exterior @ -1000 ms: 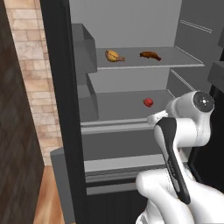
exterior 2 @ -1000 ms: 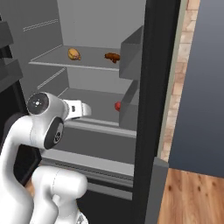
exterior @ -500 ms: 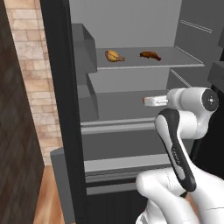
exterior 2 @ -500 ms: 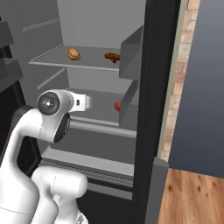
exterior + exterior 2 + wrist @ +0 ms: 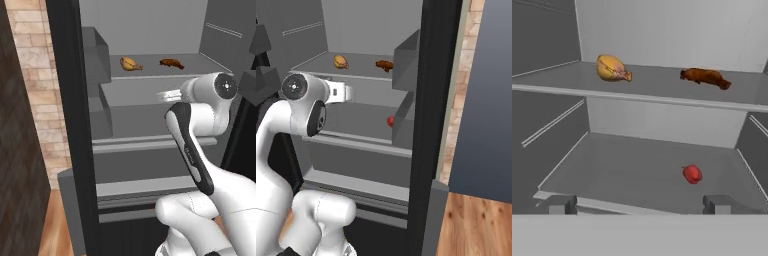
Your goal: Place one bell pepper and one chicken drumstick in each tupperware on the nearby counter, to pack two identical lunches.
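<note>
The claw (image 5: 637, 204) is spread wide, empty, facing the fridge shelves. The bell pepper (image 5: 692, 174) lies at its one o'clock; it should centre over it before closing.

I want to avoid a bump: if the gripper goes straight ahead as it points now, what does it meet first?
Probably the fridge's back wall between the two shelves. The open gripper aims into the lower compartment; the red pepper sits low and right of centre, so it may be passed. Depth is unclear.

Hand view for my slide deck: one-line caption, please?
Open fingers face fridge shelves: two drumsticks above, bell pepper below.
</note>
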